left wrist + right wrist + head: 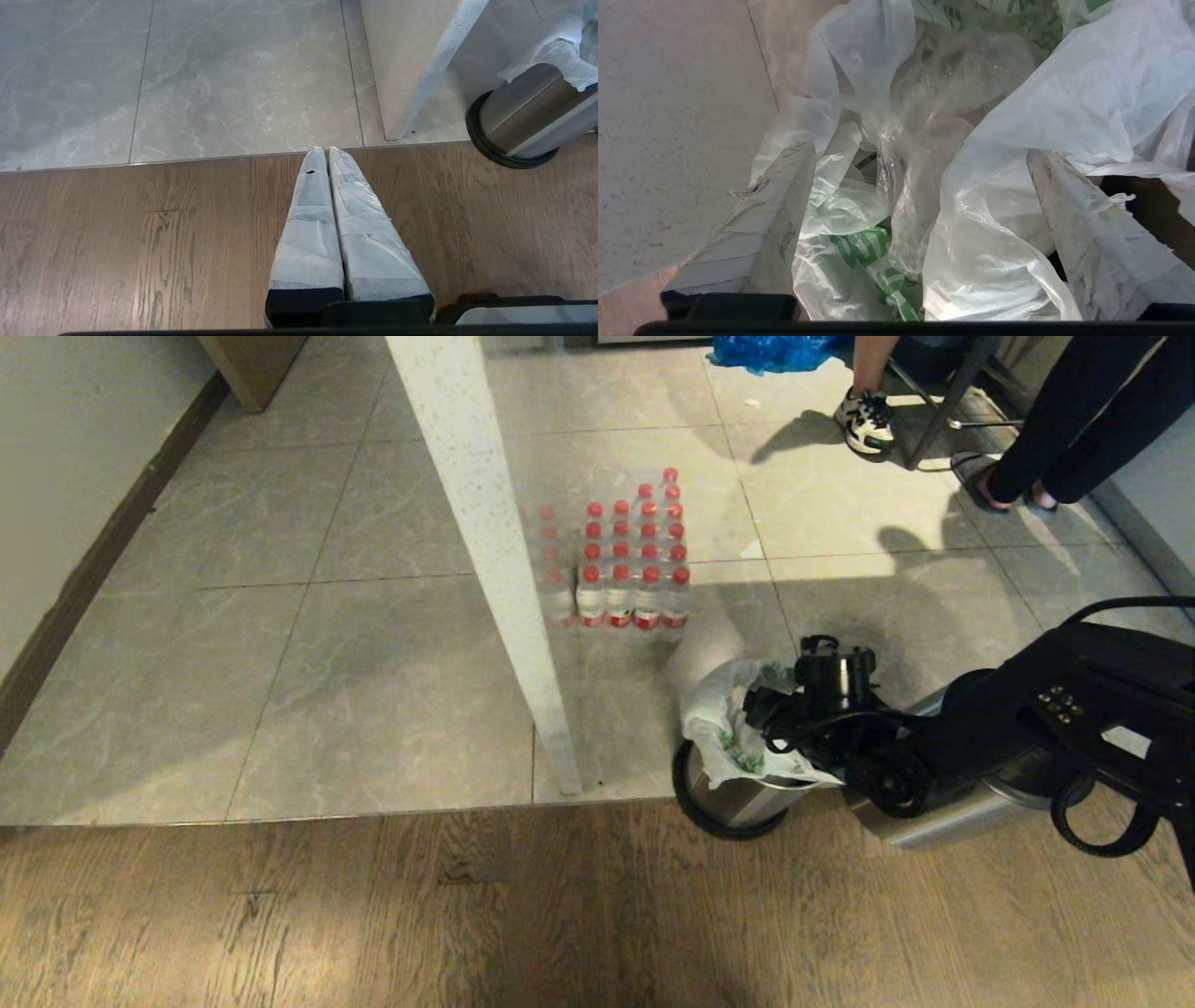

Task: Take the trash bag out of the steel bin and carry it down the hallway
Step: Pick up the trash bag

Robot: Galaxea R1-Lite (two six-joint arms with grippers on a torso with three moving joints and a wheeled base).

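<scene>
Head view first, taking the steel bin (738, 798) as the landmark: well off to its left run the pale wall and dark baseboard (103, 555) of the hallway, then grey marbled tiles (308, 691); just left of the bin stands a white speckled panel edge (485, 551), and beyond the bin, farther up the tiles, a shrink-wrapped pack of red-capped bottles (621, 569). The bin itself sits where tile meets wooden floor (373, 915). The trash bag (724, 733) is in the bin, its thin white film folded out over the rim. Directly over the bin's mouth is the right gripper (920, 210), reaching in from the bin's right side; its fingers stand wide apart with loose bag film bunched between them, and nothing is clamped yet. Far beyond the bin, to its right, two people's legs and a chair are in sight. The left gripper (327, 154) hangs parked over the wooden floor to the bin's left, fingers pressed together, holding nothing. My judgement: the bag looks very light, soft and slippery, and the film could tear or slide out of a shallow pinch. The best hold is probably a gathered bunch of rim film or a loop handle, not a single layer.
</scene>
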